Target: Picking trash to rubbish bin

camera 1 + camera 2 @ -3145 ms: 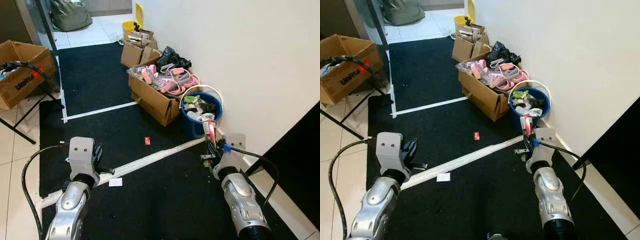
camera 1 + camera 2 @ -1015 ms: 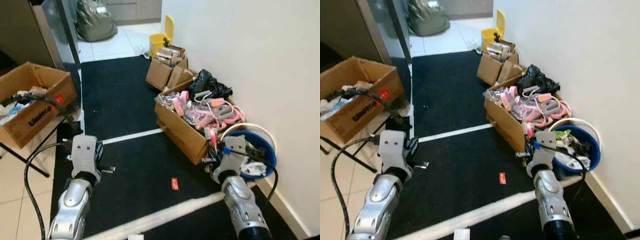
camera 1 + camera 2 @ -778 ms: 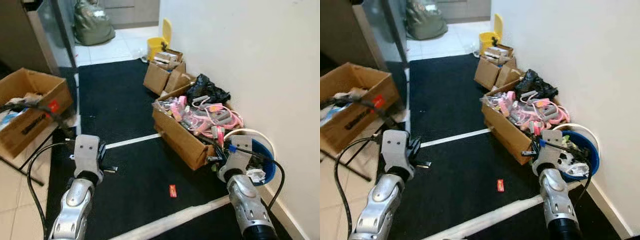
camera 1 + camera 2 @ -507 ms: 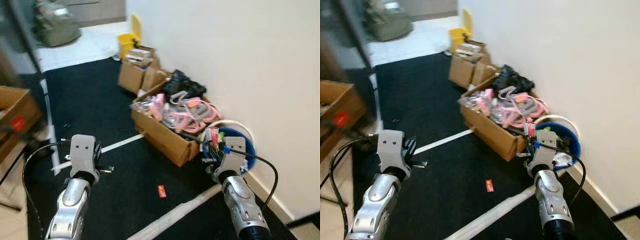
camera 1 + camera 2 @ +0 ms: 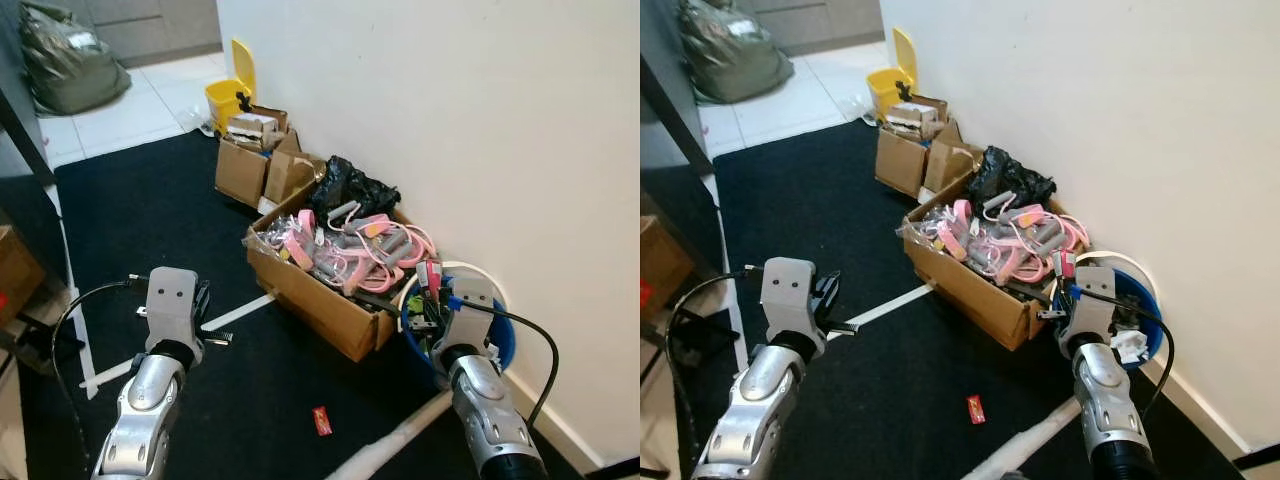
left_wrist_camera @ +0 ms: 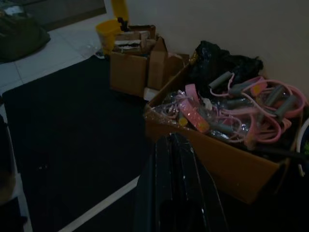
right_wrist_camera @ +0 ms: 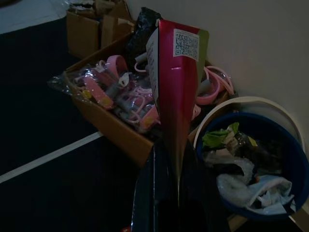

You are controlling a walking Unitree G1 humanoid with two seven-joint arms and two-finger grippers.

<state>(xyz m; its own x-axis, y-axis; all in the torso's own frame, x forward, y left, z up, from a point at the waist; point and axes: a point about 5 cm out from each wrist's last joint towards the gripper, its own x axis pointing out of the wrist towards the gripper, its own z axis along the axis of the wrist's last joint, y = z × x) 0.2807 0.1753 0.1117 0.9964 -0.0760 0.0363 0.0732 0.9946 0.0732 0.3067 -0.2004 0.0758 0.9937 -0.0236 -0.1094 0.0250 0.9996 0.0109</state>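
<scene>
A black carpet (image 5: pixel 150 210) crossed by white tape lines (image 5: pixel 885 300) runs along a white wall (image 5: pixel 450 120). Against that wall stands a large open cardboard box (image 5: pixel 310 300) heaped with pink and grey looped cords, with two smaller cardboard boxes (image 5: pixel 255 165) and a yellow bin (image 5: pixel 228 95) farther along it. Just beside the large box sits the round blue rubbish bin (image 7: pixel 294 164) with a white handle, already holding crumpled scraps. The right gripper (image 7: pixel 176 166) hangs next to the bin, its fingers clamped on a red and green folded wrapper (image 7: pixel 176 87) that stands upright. The left gripper (image 6: pixel 174 159) is held over the carpet, fingers pressed together and empty. A small red wrapper (image 5: pixel 321 421) lies on the carpet.
</scene>
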